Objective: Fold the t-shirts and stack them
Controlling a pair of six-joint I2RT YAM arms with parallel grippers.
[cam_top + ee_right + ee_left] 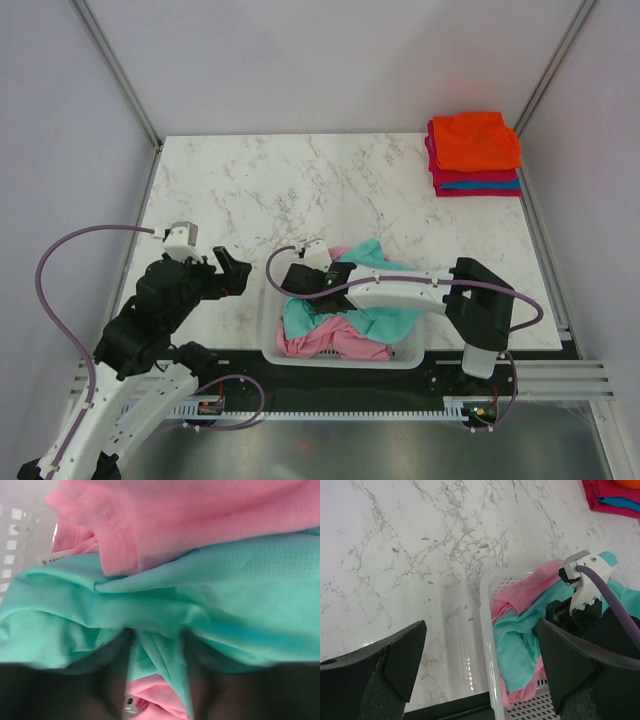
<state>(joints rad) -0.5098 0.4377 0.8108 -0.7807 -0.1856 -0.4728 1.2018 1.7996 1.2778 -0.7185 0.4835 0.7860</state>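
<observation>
The teal t-shirt (225, 580) lies crumpled in the basket, and a ridge of its cloth is bunched up between the two fingers of the right gripper (157, 680), which are still closing in on it from both sides, not yet in a pinch. Just past those fingertips the pink t-shirt (200, 510) overlaps the teal one, with a hem and a small white label showing; more pink peeks out under the teal fold, close to the hand. Both shirts are tangled together, neither one folded.

Around the hand stands the white slotted basket (340, 358), at the near edge of the marble table (300, 180).

The left gripper (480, 670) hangs over bare table just outside the basket's left wall, its fingers (405, 660) spread wide and holding nothing. The basket's corner lies between and just ahead of them.

Well away from both hands, in the far right corner of the table, sits a folded stack (478, 180) with an orange t-shirt (475, 140) on top and crimson and blue layers beneath.
</observation>
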